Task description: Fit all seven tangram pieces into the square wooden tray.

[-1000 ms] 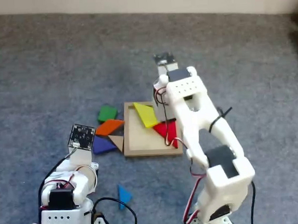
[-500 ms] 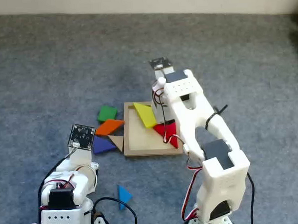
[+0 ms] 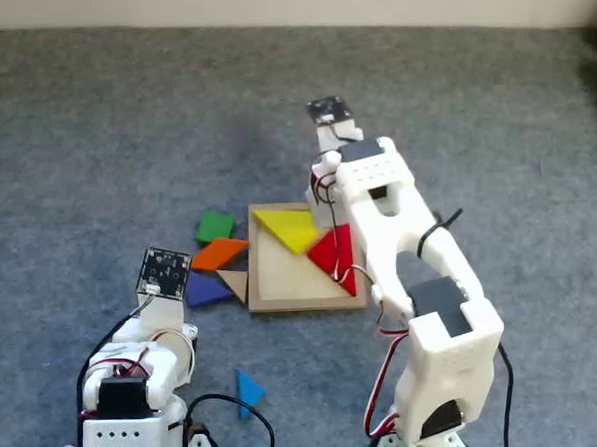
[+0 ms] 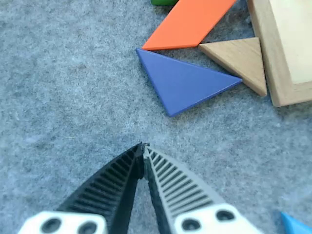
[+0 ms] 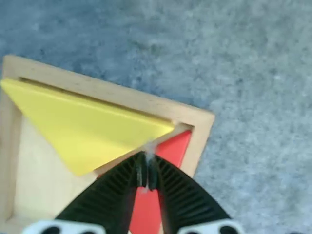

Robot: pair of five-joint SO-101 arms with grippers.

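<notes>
The square wooden tray (image 3: 283,302) sat mid-frame on fuzzy grey carpet (image 3: 94,144), holding a yellow triangle (image 3: 289,229) and a red triangle (image 3: 335,254). Left of it lay an orange parallelogram (image 3: 220,253), green square (image 3: 216,226), blue triangle (image 3: 207,288) and bare-wood triangle (image 3: 236,283). The right gripper (image 5: 146,173) had its ribbed jaws pressed together at the yellow triangle's tip. The left gripper (image 4: 143,148) was likewise closed, over carpet.

The high camera is looking down from high up on the grey carpet (image 3: 123,123) and the tray (image 3: 303,303). The left wrist camera is hanging close over the carpet, looking past the left gripper (image 4: 143,146) at one tray corner. The right wrist camera is looking closely down on another corner. All three are seeing the tray.
</notes>
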